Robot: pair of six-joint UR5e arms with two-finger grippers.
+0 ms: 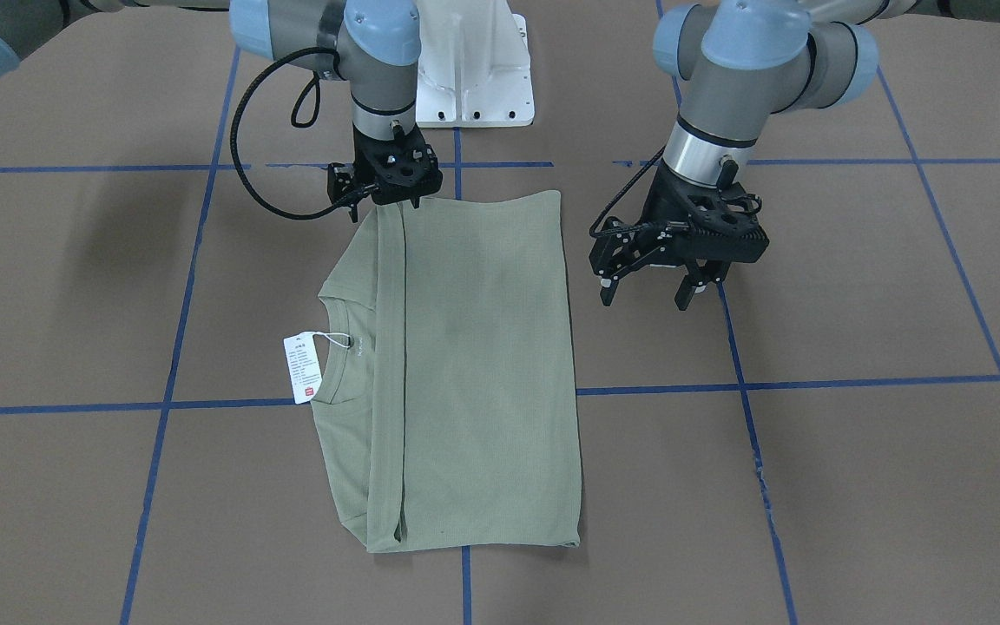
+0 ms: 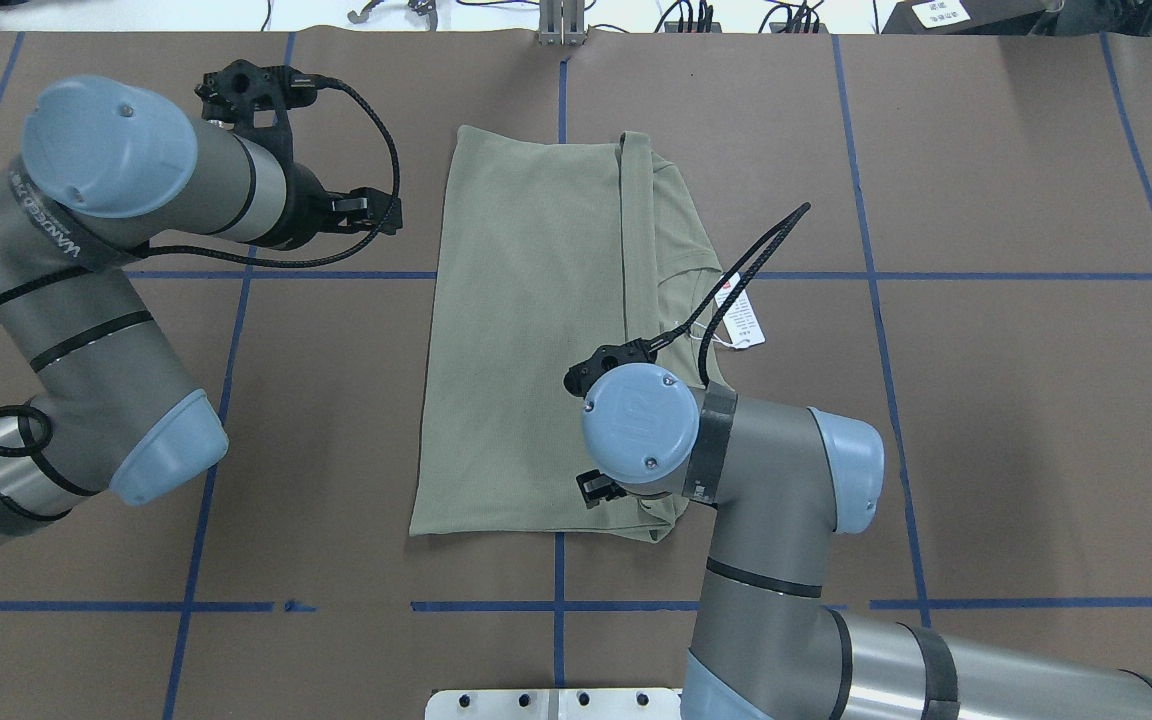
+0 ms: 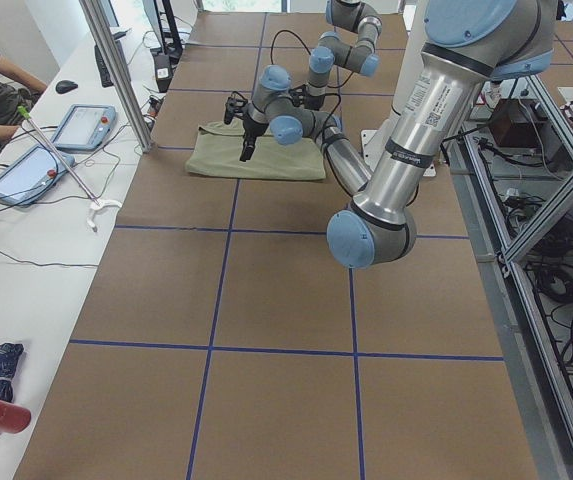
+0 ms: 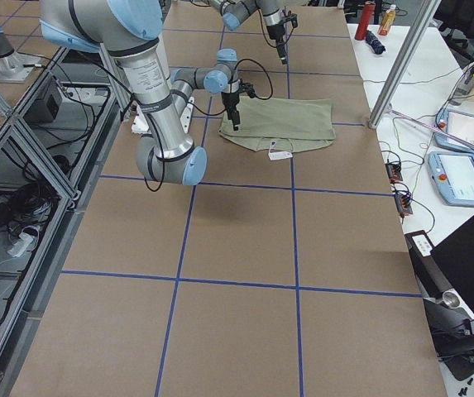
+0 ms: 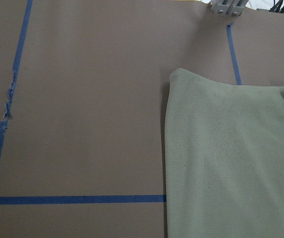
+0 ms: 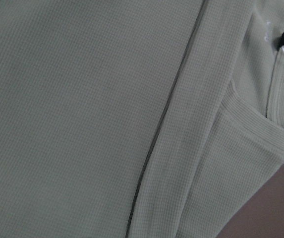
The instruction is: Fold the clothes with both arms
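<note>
Overhead exterior and front-facing views show the pale sage-green long-sleeved knit shirt [image 1: 483, 365] lying flat as a folded rectangle in the middle of the brown table [image 1: 856, 486], which is marked with blue tape lines [image 1: 812, 382]. A white paper hang tag [image 1: 303, 369] with a red mark sticks out at the neck, on the robot's right side. The black right gripper [image 1: 387, 201] sits low at the shirt's corner nearest the white pedestal base [image 1: 474, 69]; it is open and does not pinch cloth. The black left gripper [image 1: 646, 293] hovers just beside the opposite long edge, apart from the cloth, its 2 fingers spread.
</note>
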